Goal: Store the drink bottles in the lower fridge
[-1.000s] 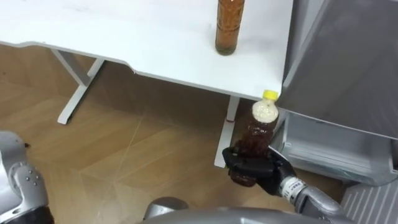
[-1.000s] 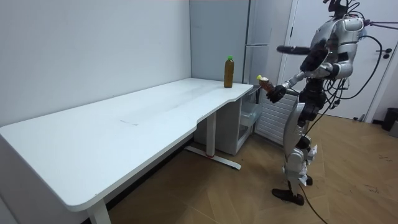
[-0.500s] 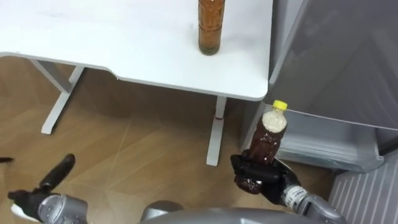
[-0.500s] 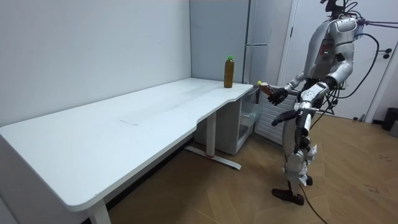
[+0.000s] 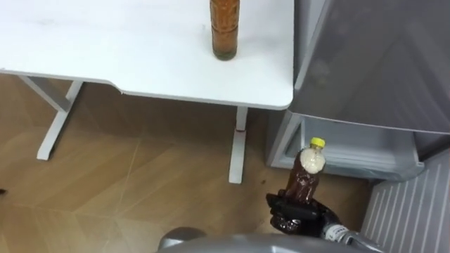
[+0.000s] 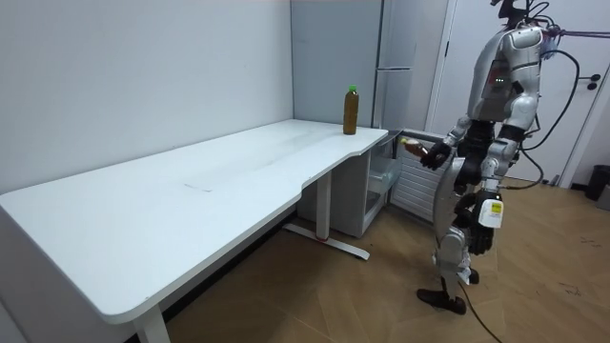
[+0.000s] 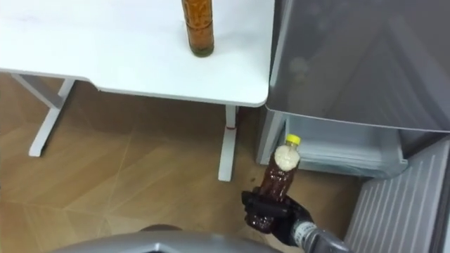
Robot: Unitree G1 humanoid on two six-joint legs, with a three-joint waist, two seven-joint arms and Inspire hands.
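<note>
Left eye view: bottle point(image 5: 304, 172), right hand point(image 5: 301, 211)

Table point(image 5: 140, 63): takes the upper left of the eye views, its right end just beside the fridge.
Fridge point(image 5: 373, 63): right of the table, against the wall in the room view.
Lower compartment point(image 5: 351, 151): at the fridge's foot, standing open toward the robot.
Bottle on the table point(image 5: 225, 28): upright near the table's right end, close to the fridge.
Held bottle point(image 5: 304, 179): in the right hand point(image 5: 299, 214), before the lower compartment and nearer the robot, not inside it.
Floor point(image 5: 126, 183): below and before the table.
Robot: stands on the floor facing the fridge, off the table's end.
</note>
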